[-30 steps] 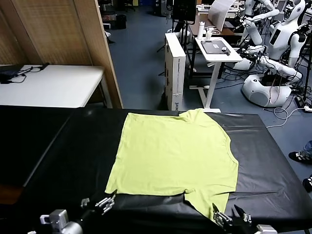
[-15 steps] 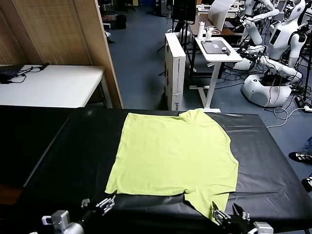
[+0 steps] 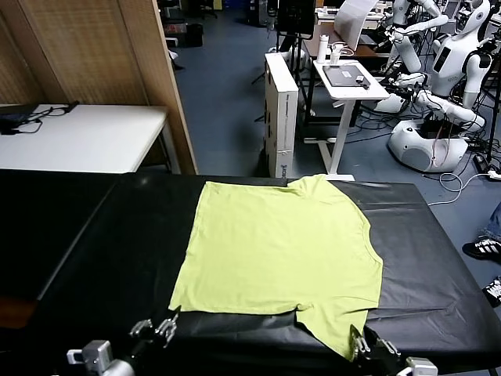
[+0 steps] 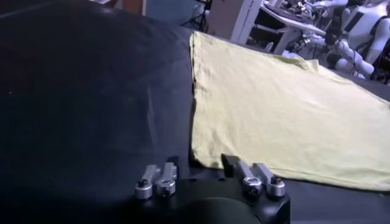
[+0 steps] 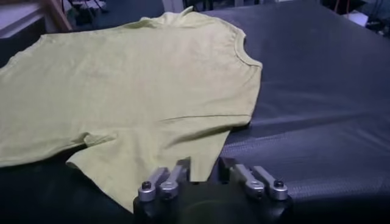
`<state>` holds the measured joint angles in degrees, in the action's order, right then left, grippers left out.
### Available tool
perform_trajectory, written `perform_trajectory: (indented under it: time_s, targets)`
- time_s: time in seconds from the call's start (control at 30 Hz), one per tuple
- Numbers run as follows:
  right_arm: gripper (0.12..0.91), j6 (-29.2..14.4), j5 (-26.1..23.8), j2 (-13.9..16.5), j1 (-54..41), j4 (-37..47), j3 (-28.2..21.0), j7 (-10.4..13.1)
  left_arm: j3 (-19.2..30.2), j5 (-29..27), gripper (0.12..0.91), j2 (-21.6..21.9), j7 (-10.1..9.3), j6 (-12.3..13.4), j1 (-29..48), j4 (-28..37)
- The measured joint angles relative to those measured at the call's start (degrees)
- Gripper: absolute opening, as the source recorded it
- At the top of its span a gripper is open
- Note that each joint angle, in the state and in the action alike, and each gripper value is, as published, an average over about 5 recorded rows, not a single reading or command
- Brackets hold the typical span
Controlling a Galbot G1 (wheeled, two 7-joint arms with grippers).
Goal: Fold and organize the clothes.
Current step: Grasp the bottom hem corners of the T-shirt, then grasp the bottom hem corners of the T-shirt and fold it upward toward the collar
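The clothes are one lime-green T-shirt [image 3: 282,251], spread flat on the black-covered table [image 3: 94,235], neck toward the right. My left gripper [image 3: 162,327] sits at the near left hem corner. In the left wrist view the shirt [image 4: 286,103] has that corner lying between the left gripper's [image 4: 201,167] fingers, which are still apart, so it is open. My right gripper [image 3: 362,345] is at the near right sleeve. In the right wrist view the shirt [image 5: 134,79] has its sleeve edge running into the right gripper [image 5: 204,167], which is closing on it.
Both grippers are close to the table's near edge. Behind the table stand a white table [image 3: 78,137], a wooden partition [image 3: 102,70], a white cabinet [image 3: 280,110], a small white desk [image 3: 348,78] and parked robots [image 3: 438,70]. Black cover lies bare on both sides of the shirt.
Both grippers have narrowed from wide open. The right one is closing onto the sleeve edge and the left one drew in around the hem corner. The shirt has not moved.
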<state>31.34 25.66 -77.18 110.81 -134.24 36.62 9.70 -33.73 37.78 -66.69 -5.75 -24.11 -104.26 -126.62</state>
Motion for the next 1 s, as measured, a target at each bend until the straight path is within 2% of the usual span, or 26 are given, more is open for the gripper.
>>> perform_trajectory:
  time_s: [0.17, 0.27, 0.47, 0.63, 0.83, 1.0]
  targets:
    - [0.14, 0.1, 0.0, 0.0, 0.9, -0.9, -0.1, 0.4, 0.2, 0.2, 0.2, -0.1, 0.05, 0.0, 0.0, 0.1]
    - [0.14, 0.7, 0.0, -0.1, 1.8, -1.9, -0.1, 1.0, 0.0, 0.2, 0.149, 0.0, 0.1, 0.2, -0.5, -0.2]
    - [0.14, 3.5, -0.1, -0.2, 5.0, -4.9, -0.3, 3.0, -1.4, 0.1, 0.145, 0.1, -0.04, 0.7, -2.9, -2.3]
    - [0.14, 4.5, -0.1, 0.0, 7.3, -7.4, -0.3, 3.5, -3.6, 0.1, 0.145, -0.3, -0.33, 1.5, -6.5, -5.2]
    - [0.14, 4.3, 0.5, 0.2, 7.4, -9.1, -0.1, 3.3, -6.3, 0.5, 0.145, -0.7, -0.46, 2.5, -10.3, -8.4]
    - [0.14, 2.5, 1.4, 1.0, 5.4, -9.1, 0.8, 1.6, -6.5, 0.8, 0.145, -1.7, -0.42, 2.8, -10.5, -9.5]
